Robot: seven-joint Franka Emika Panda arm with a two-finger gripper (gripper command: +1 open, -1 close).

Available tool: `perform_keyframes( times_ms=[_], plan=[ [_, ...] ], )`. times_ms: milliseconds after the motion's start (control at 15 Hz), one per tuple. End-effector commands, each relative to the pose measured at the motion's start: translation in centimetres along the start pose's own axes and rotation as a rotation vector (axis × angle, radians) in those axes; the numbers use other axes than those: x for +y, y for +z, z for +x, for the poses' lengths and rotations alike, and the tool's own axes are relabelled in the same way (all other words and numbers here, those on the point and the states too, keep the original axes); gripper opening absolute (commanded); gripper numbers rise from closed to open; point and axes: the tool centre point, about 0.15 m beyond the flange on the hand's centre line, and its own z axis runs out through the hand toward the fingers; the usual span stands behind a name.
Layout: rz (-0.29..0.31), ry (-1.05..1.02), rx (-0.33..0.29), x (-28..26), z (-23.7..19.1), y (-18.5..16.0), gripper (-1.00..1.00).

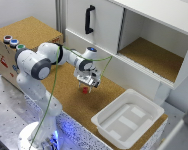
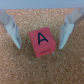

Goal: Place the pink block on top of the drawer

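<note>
The pink block (image 1: 84, 90) is a tiny reddish-pink cube on the cork table surface; in the wrist view (image 2: 41, 42) it shows a black letter "A" on its upper face. My gripper (image 1: 86, 87) hangs right over it, open, with one finger on each side of the cube (image 2: 16, 36) and a gap to the cube on both sides. The drawer (image 1: 25, 35) is the light wooden box with a cork top and three round coloured buttons, at the exterior view's far left, well away from the gripper.
A large white cabinet (image 1: 101, 22) with a long black handle (image 1: 88, 19) and an open cork-floored compartment (image 1: 154, 55) stands behind the gripper. A white plastic tray (image 1: 127, 118) lies at the exterior view's lower right. A green cable (image 1: 55, 85) runs along the arm.
</note>
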Motion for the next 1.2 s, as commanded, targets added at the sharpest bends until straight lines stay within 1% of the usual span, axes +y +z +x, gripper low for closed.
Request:
perform_keyframes(
  times_ms=[0,200,267,333,400,467,600,667,800,933,1067,1133],
  plan=[
    [-0.060,-0.007,0.045,-0.4,-0.1,0.4,-1.00],
    [-0.069,0.018,0.070,-0.2,-1.2,-1.9,-1.00],
    [-0.094,0.035,0.063,-0.3,-1.3,-2.8,-1.00],
    [-0.089,0.034,0.089,-0.6,-1.6,-4.5,-1.00],
    [-0.100,0.031,0.102,-1.1,-1.7,-5.8,-1.00],
    [-0.110,0.028,0.112,-1.6,-1.6,-7.0,-1.00],
    [-0.111,0.005,0.126,-3.4,-1.2,-9.5,-1.00],
    [-0.107,-0.029,0.138,-4.5,-0.9,-10.6,-1.00],
    [-0.129,-0.143,0.154,-7.9,0.3,-13.2,-1.00],
    [-0.126,-0.298,0.142,-11.6,1.2,-15.8,-1.00],
    [-0.093,-0.440,0.106,-15.4,1.7,-18.1,-1.00],
    [-0.101,-0.492,0.098,-17.1,1.6,-18.9,-1.00]
  ],
)
